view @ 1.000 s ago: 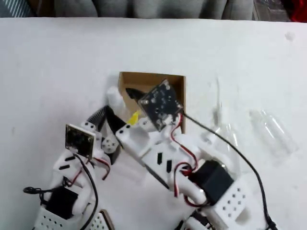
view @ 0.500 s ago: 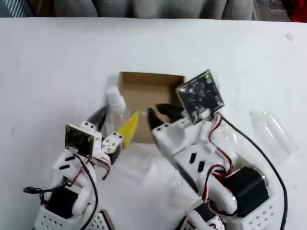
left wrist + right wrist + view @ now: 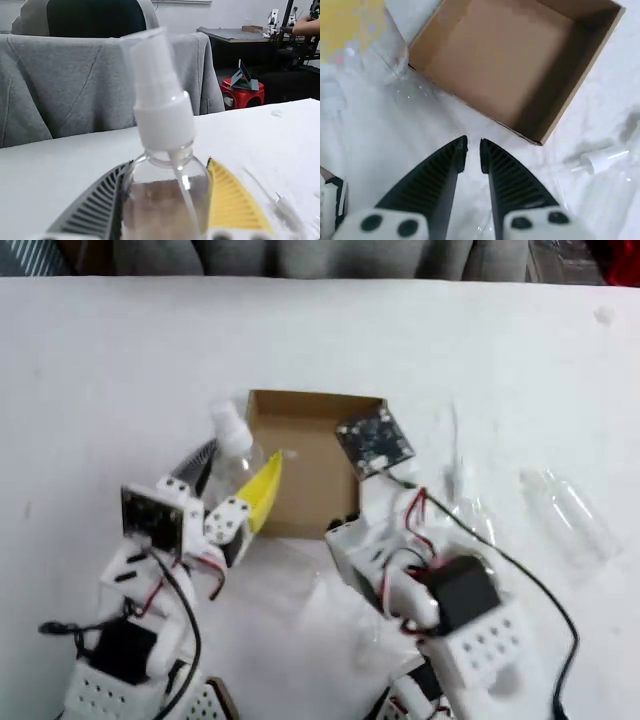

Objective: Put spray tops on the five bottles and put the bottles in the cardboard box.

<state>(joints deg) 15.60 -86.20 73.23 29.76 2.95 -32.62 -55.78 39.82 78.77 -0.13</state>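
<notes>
Holding one clear bottle (image 3: 165, 200) that already wears its white spray top (image 3: 160, 100), the left pincer (image 3: 240, 460) is clamped around the bottle's body, grey finger on one side and yellow finger on the other. The bottle stands roughly upright just at the left wall of the cardboard box (image 3: 315, 397), not yet inside it. The wrist view of the right arm looks down into the box, and its brown floor is bare, so none of the five bottles appears to be packed. By that judgement the task is early: one bottle is capped and about to go in, and four more need tops and packing. The right pincer (image 3: 472, 150) hangs over the surface (image 3: 400, 330) just in front of the box's near wall, its two black fingers almost together with only a thin gap and nothing between them. Counting what can be made out: one box, one capped bottle in the grip, one uncapped bottle (image 3: 570, 510) lying well to the right, and one loose spray top (image 3: 595, 160) beside the box. Other see-through shapes near the right arm cannot be counted with certainty.
</notes>
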